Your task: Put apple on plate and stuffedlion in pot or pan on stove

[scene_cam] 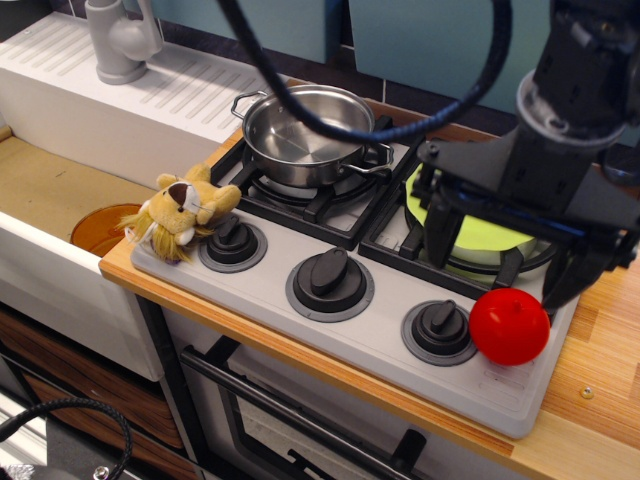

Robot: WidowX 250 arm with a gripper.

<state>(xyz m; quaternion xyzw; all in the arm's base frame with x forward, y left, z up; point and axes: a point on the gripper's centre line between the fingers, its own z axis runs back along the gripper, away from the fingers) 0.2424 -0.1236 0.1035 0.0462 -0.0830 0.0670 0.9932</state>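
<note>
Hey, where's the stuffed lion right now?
The stuffedlion lies at the stove's front left corner, beside the leftmost knob, below the pot.
</note>
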